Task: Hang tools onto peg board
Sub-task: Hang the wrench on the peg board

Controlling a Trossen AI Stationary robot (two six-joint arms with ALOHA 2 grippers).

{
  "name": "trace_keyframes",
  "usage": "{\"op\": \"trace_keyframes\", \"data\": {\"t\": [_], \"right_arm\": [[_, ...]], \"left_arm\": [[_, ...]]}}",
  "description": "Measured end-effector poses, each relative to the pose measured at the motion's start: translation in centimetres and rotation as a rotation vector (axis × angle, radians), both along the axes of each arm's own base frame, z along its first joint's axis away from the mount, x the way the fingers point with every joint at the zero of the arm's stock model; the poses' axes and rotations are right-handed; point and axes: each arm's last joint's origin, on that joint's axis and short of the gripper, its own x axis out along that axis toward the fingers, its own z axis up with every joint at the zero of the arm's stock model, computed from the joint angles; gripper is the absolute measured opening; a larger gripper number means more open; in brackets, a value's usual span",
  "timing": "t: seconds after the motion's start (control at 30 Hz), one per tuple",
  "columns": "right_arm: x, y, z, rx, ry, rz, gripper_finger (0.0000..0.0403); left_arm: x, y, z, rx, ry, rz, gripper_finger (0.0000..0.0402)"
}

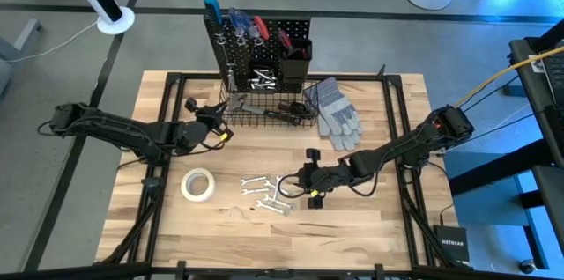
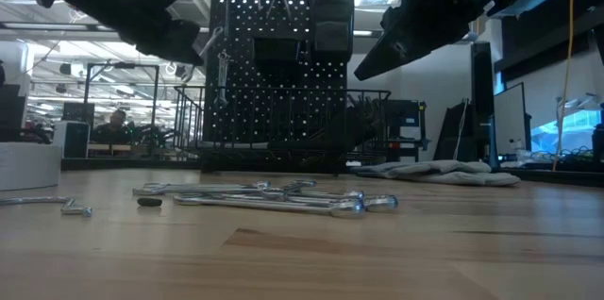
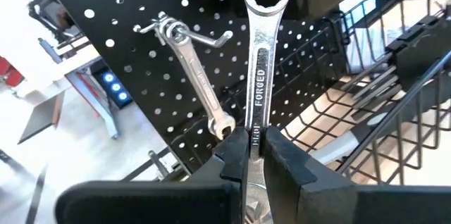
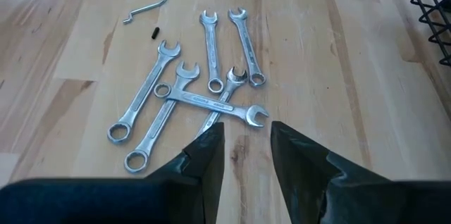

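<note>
Peg board (image 1: 264, 47) upright at far edge of table (image 1: 397, 227), wire basket (image 1: 264, 108) at base. Left gripper (image 3: 257, 146) up close to board, pinching silver wrench (image 3: 259, 69) by shank, ring end up, beside hooked wrench (image 3: 201, 86). Right gripper (image 4: 246, 139) hovering over loose wrenches (image 4: 204, 90) mid-table, fingers apart, nothing held. Tape roll (image 1: 198, 184) left of pile.

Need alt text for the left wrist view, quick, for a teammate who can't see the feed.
The left claw is shut on a silver wrench, held upright with its ring end up in front of the black peg board. Beside it another wrench hangs from a silver hook on the board, and the wire basket sits off to one side.
</note>
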Motion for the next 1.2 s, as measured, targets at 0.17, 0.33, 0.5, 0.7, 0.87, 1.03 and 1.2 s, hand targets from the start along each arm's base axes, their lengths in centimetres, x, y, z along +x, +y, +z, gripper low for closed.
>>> {"op": "trace_keyframes", "data": {"t": [0.17, 0.33, 0.5, 0.7, 0.87, 1.03, 1.2], "right_arm": [[0.0, 0.0, 0.0, -0.001, 0.001, 0.000, 0.0122], [0.0, 0.0, 0.0, 0.000, 0.001, 0.000, 0.0122], [0.0, 0.0, 0.0, 0.000, 0.001, 0.000, 0.0122], [0.0, 0.0, 0.0, 0.000, 0.000, 0.000, 0.0122], [0.0, 0.0, 0.0, 0.000, 0.000, 0.000, 0.0122], [0.0, 0.0, 0.0, -0.001, 0.000, 0.000, 0.0122], [0.0, -0.1, 0.0, -0.014, -0.005, -0.016, 0.0122]], "left_arm": [[-0.1, 0.1, -0.1, -0.007, -0.012, 0.017, 0.0021], [-0.3, 0.6, -0.4, -0.032, -0.022, 0.058, 0.0021], [-0.3, 0.7, -0.4, -0.034, -0.023, 0.067, 0.0021], [-0.3, 0.7, -0.4, -0.048, -0.021, 0.042, 0.0021], [-0.4, 1.1, -0.5, -0.055, -0.020, 0.066, 0.0021], [-0.4, 1.9, -0.6, -0.079, -0.021, 0.076, 0.0021], [-0.5, 2.6, -0.6, -0.088, -0.014, 0.086, 0.0022]]}}
